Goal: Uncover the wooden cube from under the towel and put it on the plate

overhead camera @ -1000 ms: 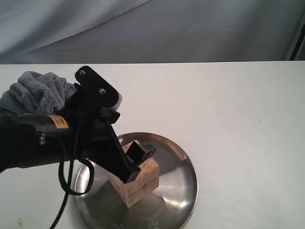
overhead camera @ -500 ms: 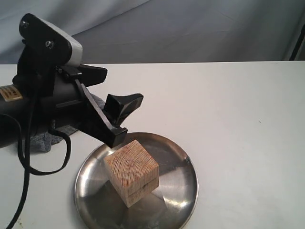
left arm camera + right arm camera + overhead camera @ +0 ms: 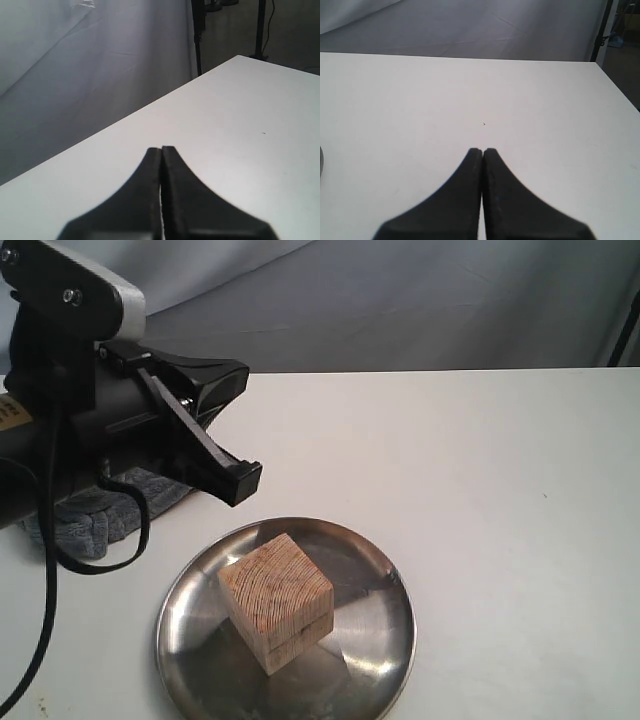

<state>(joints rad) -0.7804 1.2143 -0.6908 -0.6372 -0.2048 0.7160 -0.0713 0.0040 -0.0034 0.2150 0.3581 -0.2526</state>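
Observation:
The wooden cube [image 3: 277, 600] rests tilted on the shiny steel plate [image 3: 390, 640], near the plate's middle, with nothing touching it. The grey fleece towel [image 3: 90, 515] lies crumpled on the table left of the plate, partly hidden behind my left arm. My left gripper [image 3: 238, 480] hangs above and to the left of the plate, well clear of the cube. In the left wrist view its fingertips [image 3: 161, 149] are pressed together with nothing between them. My right gripper [image 3: 482, 150] is shut over bare table and does not show in the exterior view.
The white table [image 3: 500, 490] stretches to the right and back of the plate. A grey cloth backdrop [image 3: 400, 300] hangs behind the table's far edge. A black cable [image 3: 45, 620] dangles from my left arm near the front left.
My left gripper rose up and back to the left, and its fingers came together. The towel now shows below the arm.

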